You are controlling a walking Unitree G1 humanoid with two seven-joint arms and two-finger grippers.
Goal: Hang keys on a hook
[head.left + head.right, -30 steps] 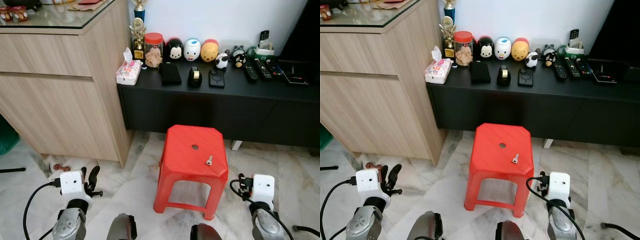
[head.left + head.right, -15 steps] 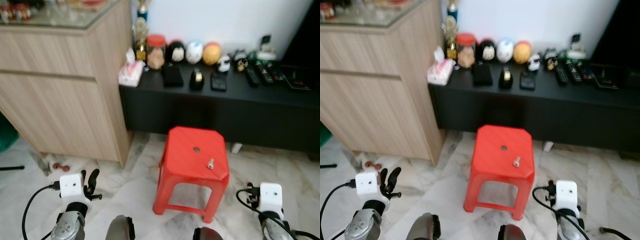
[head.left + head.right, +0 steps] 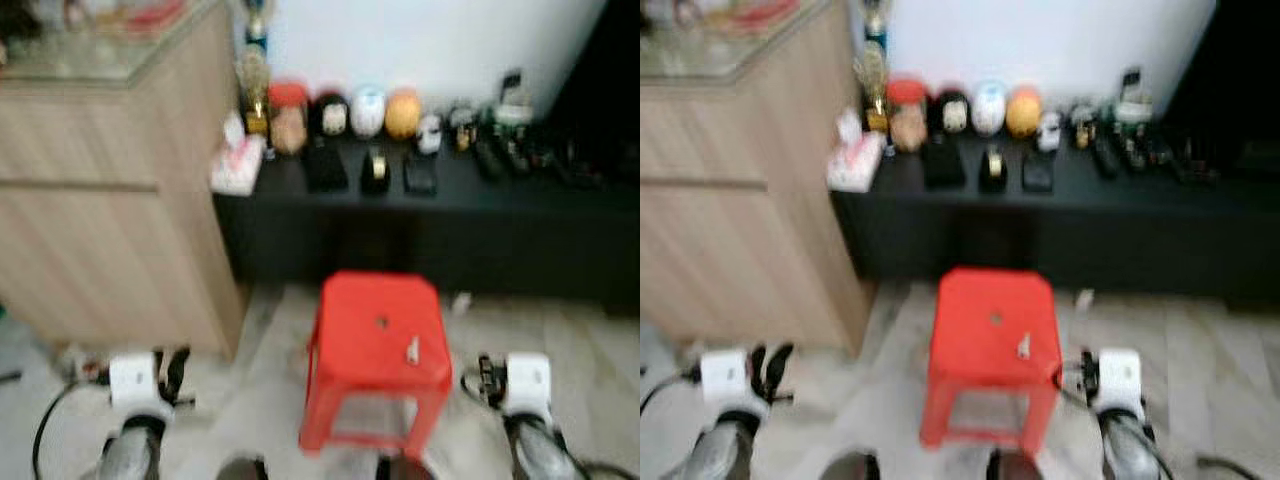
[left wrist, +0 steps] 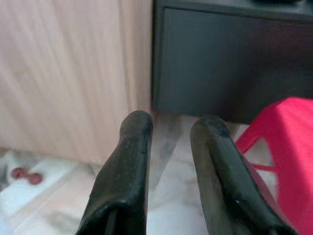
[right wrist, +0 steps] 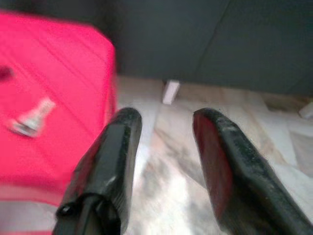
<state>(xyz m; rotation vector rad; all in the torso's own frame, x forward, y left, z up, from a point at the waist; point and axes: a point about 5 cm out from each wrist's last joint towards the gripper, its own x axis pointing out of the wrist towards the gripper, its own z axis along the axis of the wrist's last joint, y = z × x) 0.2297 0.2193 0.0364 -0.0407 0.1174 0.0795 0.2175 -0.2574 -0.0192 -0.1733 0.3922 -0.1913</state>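
2 grippers hang low with fingers spread and empty: the left gripper (image 4: pixel 168 171) near the wooden cabinet (image 3: pixel 110 210), the right gripper (image 5: pixel 164 166) just beside the red stool (image 3: pixel 378 345). The keys (image 5: pixel 33 116) lie on the stool's top, long axis slanting toward its far right corner. Blurred views risk a misjudged reach, nudging them off the edge.

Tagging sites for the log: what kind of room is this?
Probably a home living room: a low black TV console lined with round toy figures, a light wooden cabinet beside it, and a red plastic stool on marble-look floor.
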